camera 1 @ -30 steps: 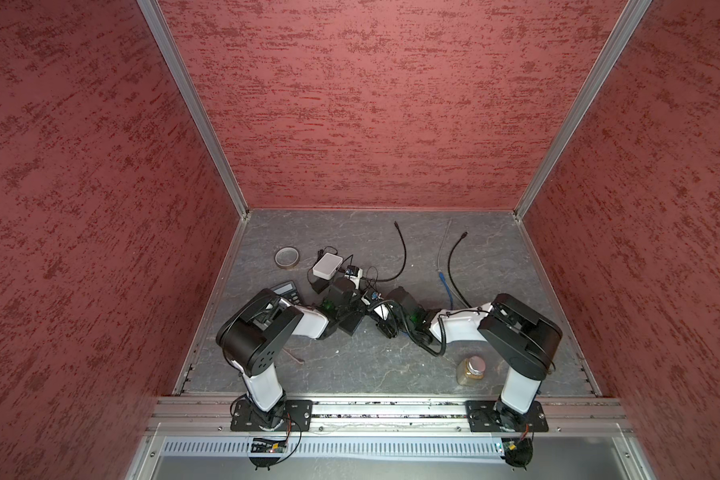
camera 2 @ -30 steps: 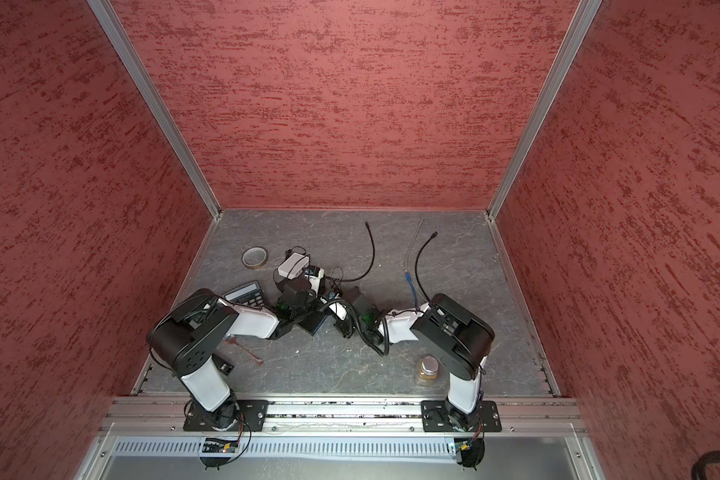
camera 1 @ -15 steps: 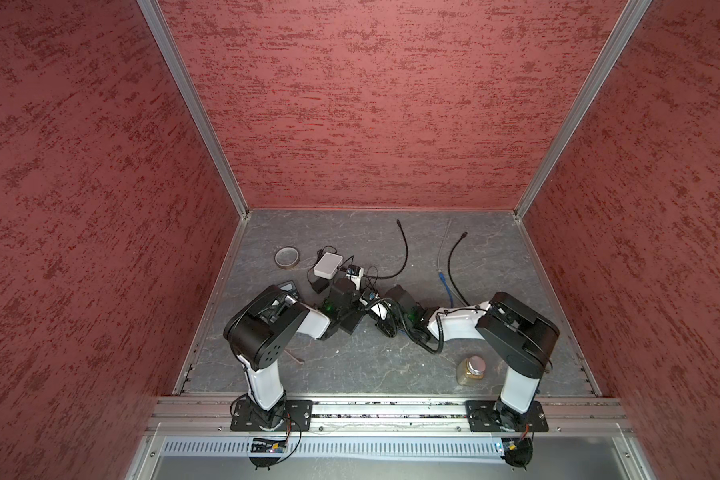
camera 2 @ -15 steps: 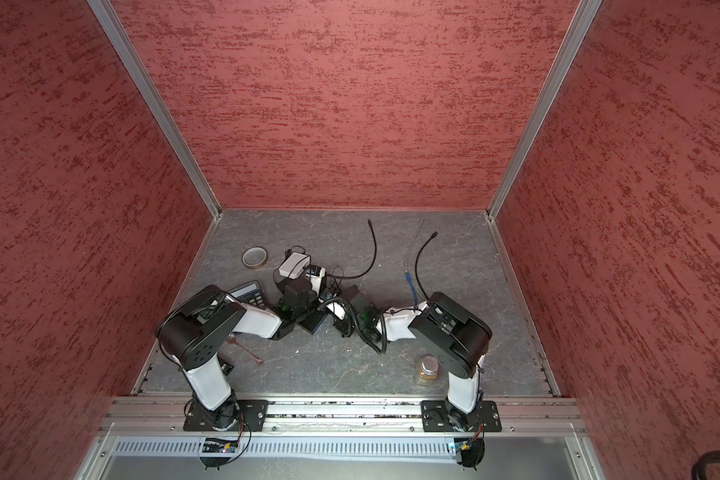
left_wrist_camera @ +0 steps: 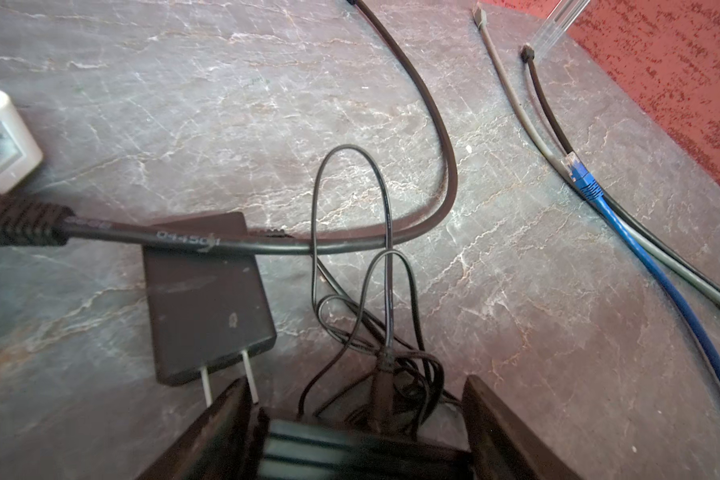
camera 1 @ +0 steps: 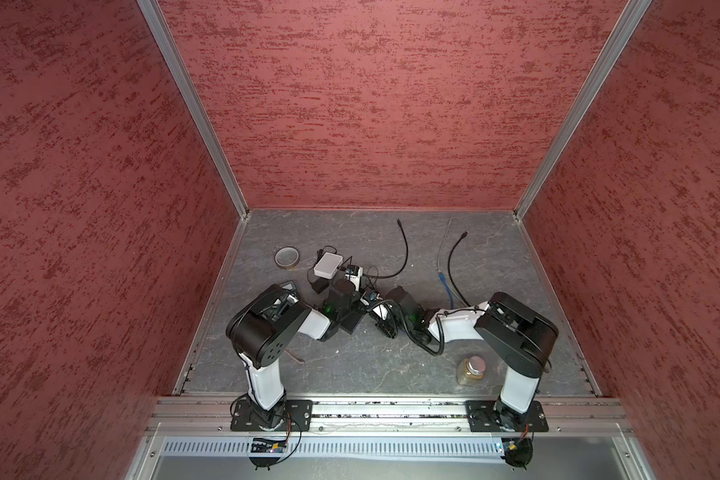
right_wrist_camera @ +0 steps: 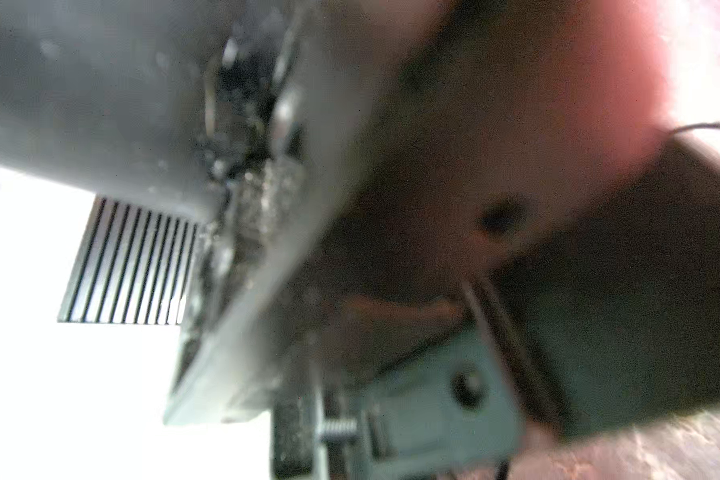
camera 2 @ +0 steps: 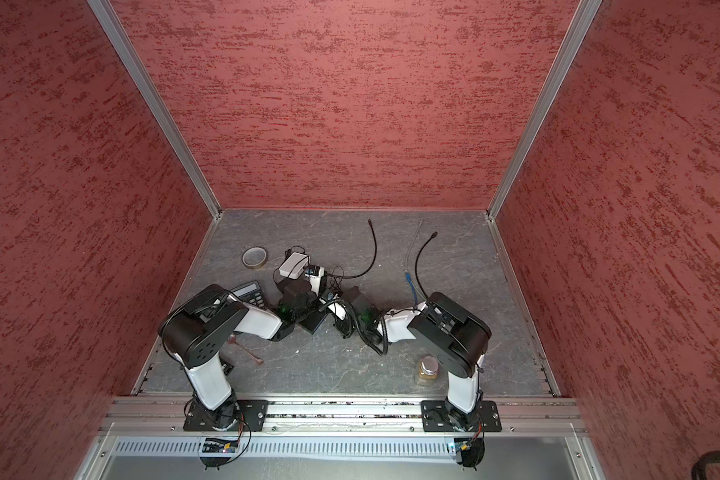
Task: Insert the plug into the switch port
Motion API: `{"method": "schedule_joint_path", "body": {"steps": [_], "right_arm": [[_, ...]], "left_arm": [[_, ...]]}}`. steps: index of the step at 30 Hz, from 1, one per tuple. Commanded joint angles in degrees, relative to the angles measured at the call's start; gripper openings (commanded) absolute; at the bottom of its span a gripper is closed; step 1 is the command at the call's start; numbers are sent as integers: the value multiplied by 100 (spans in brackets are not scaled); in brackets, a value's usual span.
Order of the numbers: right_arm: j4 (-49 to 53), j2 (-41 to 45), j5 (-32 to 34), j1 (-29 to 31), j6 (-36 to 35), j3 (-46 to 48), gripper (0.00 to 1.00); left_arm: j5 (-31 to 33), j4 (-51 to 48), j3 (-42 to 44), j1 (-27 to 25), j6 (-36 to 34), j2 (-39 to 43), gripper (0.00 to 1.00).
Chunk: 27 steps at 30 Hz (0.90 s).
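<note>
Both top views: white switch (camera 1: 328, 265) sits left of centre, nearer table (camera 1: 371, 370) back edge; black cable (camera 1: 406, 249) runs under the arms, near end hidden. Left wrist only shows it: plug (left_wrist_camera: 17, 226) just beside switch ports, tip off-frame; left gripper (left_wrist_camera: 356, 384) fingers spread, straddling thin cord (left_wrist_camera: 385, 232). Right wrist: blurred; right gripper (right_wrist_camera: 238, 166) fingers look pressed together, contents unclear. Risk: left closing snags cord or adapter (left_wrist_camera: 208, 299), tugging switch.

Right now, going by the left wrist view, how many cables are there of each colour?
Black: 3 (thick cable, thin looped cord, slim cable beside the grey one)
Grey: 1 (grey cable)
Blue: 1 (blue cable)
Total: 5
</note>
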<state>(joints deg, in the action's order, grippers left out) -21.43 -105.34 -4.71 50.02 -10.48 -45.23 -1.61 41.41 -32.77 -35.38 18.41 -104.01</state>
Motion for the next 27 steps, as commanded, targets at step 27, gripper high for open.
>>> {"method": "schedule_joint_path", "body": {"steps": [27], "right_arm": [[-2048, 392, -124, 315, -936, 816, 0]], "left_arm": [[-1466, -2205, 199, 84, 641, 1747, 93]]}}
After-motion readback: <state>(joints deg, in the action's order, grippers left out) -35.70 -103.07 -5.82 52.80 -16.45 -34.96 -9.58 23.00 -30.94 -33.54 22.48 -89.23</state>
